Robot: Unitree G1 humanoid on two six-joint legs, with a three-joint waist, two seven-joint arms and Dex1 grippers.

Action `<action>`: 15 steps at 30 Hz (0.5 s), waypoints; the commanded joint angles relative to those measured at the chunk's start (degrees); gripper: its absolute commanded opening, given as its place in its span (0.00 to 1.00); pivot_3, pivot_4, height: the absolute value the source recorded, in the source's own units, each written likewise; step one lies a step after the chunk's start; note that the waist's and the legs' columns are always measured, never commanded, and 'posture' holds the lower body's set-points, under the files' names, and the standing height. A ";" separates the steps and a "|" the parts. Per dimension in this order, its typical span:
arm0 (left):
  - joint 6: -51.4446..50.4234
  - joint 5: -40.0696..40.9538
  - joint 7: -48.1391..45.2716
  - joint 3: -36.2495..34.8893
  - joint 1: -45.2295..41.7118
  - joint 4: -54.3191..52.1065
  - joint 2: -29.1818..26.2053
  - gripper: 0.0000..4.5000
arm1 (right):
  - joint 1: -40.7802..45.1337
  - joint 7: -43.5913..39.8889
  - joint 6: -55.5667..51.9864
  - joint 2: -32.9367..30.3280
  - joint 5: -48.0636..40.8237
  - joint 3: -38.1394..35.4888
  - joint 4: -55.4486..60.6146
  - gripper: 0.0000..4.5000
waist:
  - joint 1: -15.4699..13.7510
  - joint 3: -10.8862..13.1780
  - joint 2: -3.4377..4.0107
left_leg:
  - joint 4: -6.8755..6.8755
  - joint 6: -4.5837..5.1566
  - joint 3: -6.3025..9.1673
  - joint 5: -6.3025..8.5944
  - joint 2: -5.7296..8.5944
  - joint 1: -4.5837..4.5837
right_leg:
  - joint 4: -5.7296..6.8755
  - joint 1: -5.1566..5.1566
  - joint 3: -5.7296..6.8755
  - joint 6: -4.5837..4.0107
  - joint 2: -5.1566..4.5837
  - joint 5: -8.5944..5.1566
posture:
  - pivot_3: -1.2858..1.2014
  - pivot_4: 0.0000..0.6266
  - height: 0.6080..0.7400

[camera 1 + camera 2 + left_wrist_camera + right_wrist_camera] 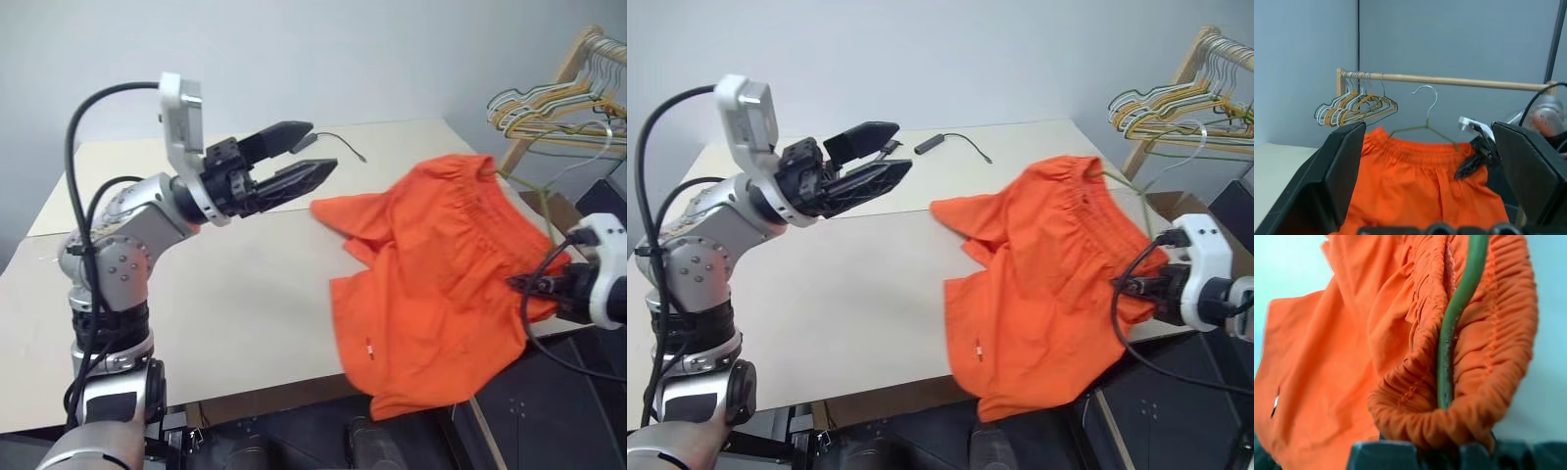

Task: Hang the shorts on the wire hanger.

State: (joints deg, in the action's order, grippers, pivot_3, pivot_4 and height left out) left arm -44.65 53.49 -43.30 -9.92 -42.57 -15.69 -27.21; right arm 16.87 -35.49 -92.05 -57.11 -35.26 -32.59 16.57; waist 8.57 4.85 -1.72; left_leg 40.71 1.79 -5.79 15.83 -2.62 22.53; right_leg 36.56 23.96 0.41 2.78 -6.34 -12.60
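On table edge, orange shorts (431, 284)

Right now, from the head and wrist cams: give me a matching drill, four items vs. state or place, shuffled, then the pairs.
Column one:
1. left gripper
2. right gripper
3. shorts
4. bundle of hangers

Column two:
A. hanging on the wooden rail
B. fingers shut on the waistband and the wire hanger
C. fingers open, raised above the table, holding nothing
D. spread over the table's right edge, one part drooping off it

Pairs: 1-C, 2-B, 3-D, 4-A
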 commanded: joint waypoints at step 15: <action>3.66 -3.12 -2.61 0.44 -5.75 3.76 -1.39 0.99 | 21.20 29.84 -0.45 -10.01 -3.23 -4.64 -31.50 0.00 | 4.14 -0.03 0.16 | -0.68 0.11 -0.35 0.05 0.08 -0.12 | -0.73 -0.02 -0.46 0.23 0.01 0.11 | 0.40 0.14 1.00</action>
State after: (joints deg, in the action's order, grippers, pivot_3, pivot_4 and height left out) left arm -41.42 49.71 -45.33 -8.62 -46.72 -11.42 -27.76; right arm 35.47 -8.30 -92.06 -65.63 -39.61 -35.16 -14.23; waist 12.71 4.82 -1.56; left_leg 39.99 1.90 -6.18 15.87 -2.54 22.39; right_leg 35.83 23.98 -0.11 3.03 -6.34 -12.50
